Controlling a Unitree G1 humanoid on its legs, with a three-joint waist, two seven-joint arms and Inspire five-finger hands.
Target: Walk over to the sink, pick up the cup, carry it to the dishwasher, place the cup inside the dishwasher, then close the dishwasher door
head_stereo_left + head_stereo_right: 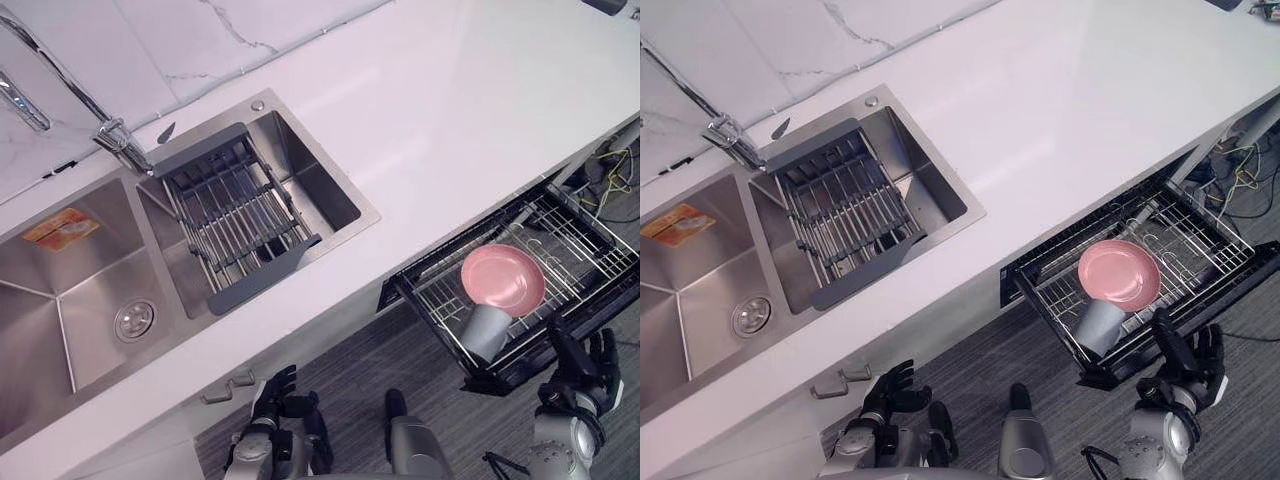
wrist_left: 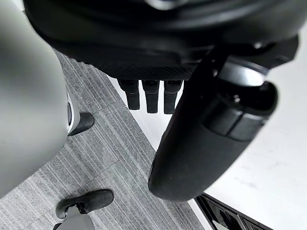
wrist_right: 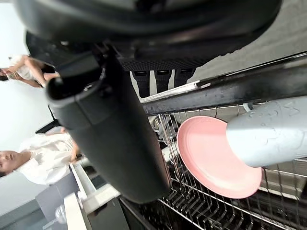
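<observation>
A grey cup (image 1: 488, 330) lies on its side in the pulled-out dishwasher rack (image 1: 425, 300), mouth toward the pink plate (image 1: 503, 280) beside it. The right wrist view shows the cup (image 3: 268, 139) against that plate (image 3: 211, 158). My right hand (image 1: 585, 370) hangs just in front of the rack's front edge, a little right of the cup, open and holding nothing. My left hand (image 1: 280, 395) is low by the cabinet front under the sink, open and empty, fingers (image 2: 151, 96) straight.
A steel double sink (image 1: 90, 300) with a grey drainer basket (image 1: 235, 215) and a faucet (image 1: 110, 130) sits at the left of the white counter (image 1: 450, 120). Grey carpet lies before the cabinets. Two people (image 3: 29, 163) show far off in the right wrist view.
</observation>
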